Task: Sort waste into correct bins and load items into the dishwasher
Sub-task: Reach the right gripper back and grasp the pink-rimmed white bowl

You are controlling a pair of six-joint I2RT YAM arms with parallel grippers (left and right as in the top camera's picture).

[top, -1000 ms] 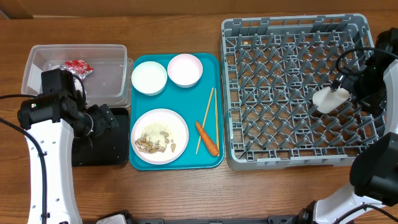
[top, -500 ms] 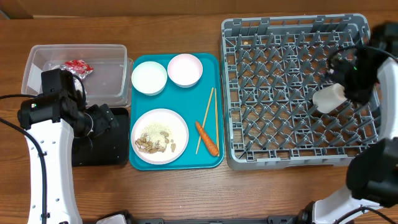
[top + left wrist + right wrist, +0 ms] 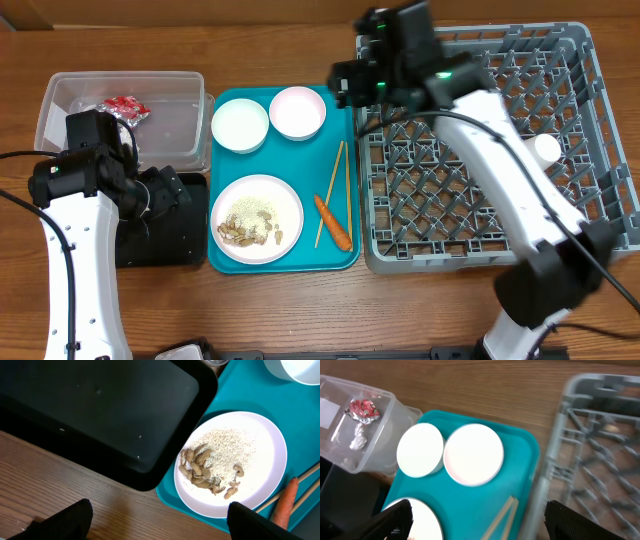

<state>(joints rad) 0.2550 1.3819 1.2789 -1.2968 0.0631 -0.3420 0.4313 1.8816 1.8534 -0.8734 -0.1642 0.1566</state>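
Observation:
My right gripper (image 3: 480, 525) hangs open and empty over the teal tray's right edge beside the dishwasher (image 3: 480, 150). Below it are two white bowls (image 3: 420, 450) (image 3: 473, 454) and the chopsticks (image 3: 502, 517). A white cup (image 3: 546, 149) lies in the dishwasher at the right. My left gripper (image 3: 160, 522) is open and empty over the black bin (image 3: 90, 410), just left of the plate (image 3: 270, 445) of peanut shells (image 3: 200, 462) and rice (image 3: 230, 450). The carrot (image 3: 333, 222) lies by the chopsticks. The clear bin (image 3: 120, 115) holds the red wrapper (image 3: 125, 107) and the tissue (image 3: 356, 440).
The teal tray (image 3: 345, 255) sits between the bins and the dishwasher and carries the bowls, plate, chopsticks and carrot. The right arm (image 3: 480, 130) stretches diagonally across the rack. Bare wooden table (image 3: 300, 310) runs along the front.
The right arm swung from the rack's right side to its left edge over the teal tray, leaving the white cup in the rack. The left arm has not moved.

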